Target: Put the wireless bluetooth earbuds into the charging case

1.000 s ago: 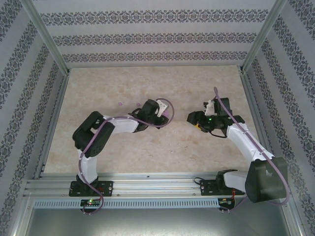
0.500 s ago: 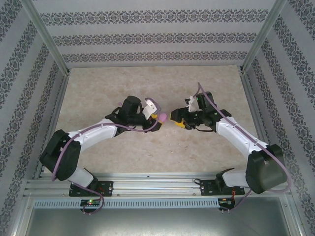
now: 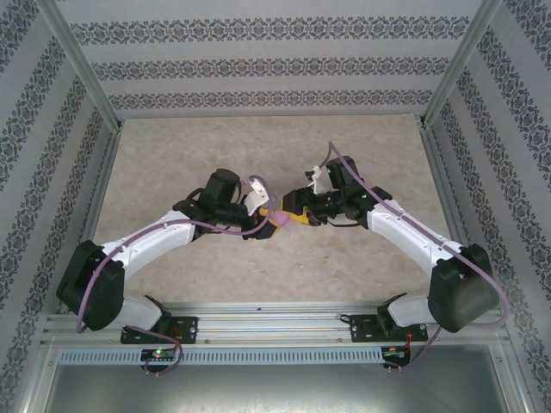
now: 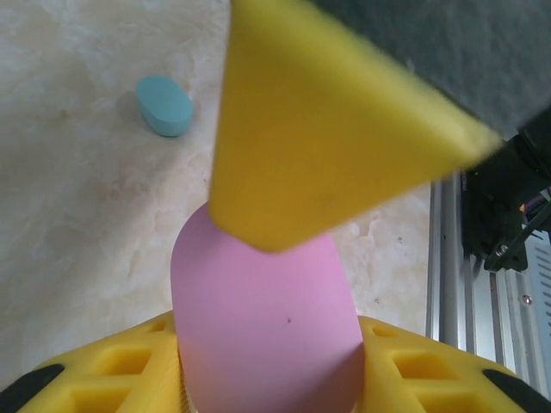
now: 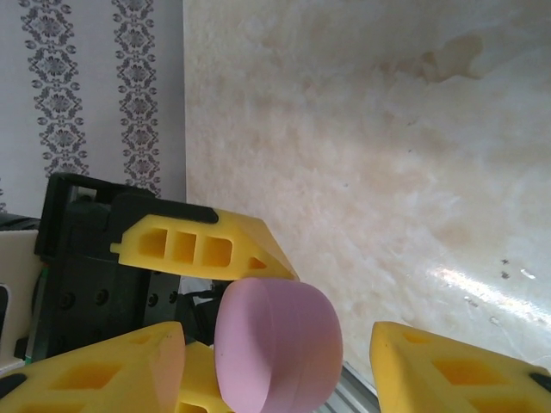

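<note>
The left pincer (image 3: 273, 220) is pinching the pink charging case (image 4: 263, 318) by its lower end. Its yellow fingers (image 4: 103, 379) are pressing on either flank, and the rounded upper end is sticking out past the tips. The right pincer (image 3: 296, 216) is facing it tip to tip with jaws spread, straddling the same case. In the right wrist view one of its fingers (image 5: 95, 370) is sitting right against the case's edge, though I cannot tell whether it is touching. The other is standing clear, with bare bench (image 3: 258, 146) showing in the gap. From the left wrist, one right finger is lying blurred across the top of the case and covering its far end. The case is closed, a seam running round it, and so is hiding its inside. From overhead it is showing as a small pink patch between the two pincers, mostly covered by them. The left arm (image 3: 146, 245) is stretching low from the near left corner and the right arm (image 3: 413, 237) from the near right. Their elbows are swinging out toward the side walls and their wrists are meeting near the middle of the bench. A blue oval case (image 4: 164, 105) is lying flat on the bench, well apart from the pink one.
</note>
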Tool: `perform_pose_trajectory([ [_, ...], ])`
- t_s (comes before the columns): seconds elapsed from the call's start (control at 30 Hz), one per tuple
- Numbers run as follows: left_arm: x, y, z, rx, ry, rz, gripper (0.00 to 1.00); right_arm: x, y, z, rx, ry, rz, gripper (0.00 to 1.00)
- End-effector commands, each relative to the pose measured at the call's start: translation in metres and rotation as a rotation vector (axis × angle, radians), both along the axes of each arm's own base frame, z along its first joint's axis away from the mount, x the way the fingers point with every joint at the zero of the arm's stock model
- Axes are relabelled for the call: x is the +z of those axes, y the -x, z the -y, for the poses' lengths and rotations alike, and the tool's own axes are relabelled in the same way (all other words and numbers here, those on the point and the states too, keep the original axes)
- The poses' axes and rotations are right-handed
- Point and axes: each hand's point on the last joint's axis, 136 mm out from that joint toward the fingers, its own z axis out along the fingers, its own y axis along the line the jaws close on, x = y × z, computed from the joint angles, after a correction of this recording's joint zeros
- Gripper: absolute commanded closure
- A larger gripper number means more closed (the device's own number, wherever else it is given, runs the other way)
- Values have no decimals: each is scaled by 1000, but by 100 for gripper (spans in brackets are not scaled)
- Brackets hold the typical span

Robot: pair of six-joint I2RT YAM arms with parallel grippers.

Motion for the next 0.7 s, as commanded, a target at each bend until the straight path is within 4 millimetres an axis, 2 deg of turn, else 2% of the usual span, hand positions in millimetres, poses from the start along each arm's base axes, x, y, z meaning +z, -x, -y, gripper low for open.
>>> perform_pose_trajectory([
  [0.0, 9, -8, -9, 54, -15, 25, 62, 6, 0, -11, 13, -16, 2, 42],
  [0.13, 6, -20, -19, 168, -28, 37, 62, 1, -1, -18, 6, -7, -4, 42],
  [0.2, -2, -31, -29, 276, -55, 24, 64, -7, -5, -13, -35, 26, -10, 41],
  [0.37, -45, -56, -76, 665, -152, -70, 67, -23, -15, 8, -159, 107, 14, 41],
  [0.5, -82, -57, -106, 886, -206, -162, 68, -28, -16, 18, -197, 144, 32, 41],
  [0.57, -98, -57, -115, 960, -230, -204, 68, -30, -16, 21, -205, 155, 36, 41],
  [0.67, -118, -59, -115, 1012, -258, -247, 69, -34, -15, 24, -215, 167, 46, 41],
])
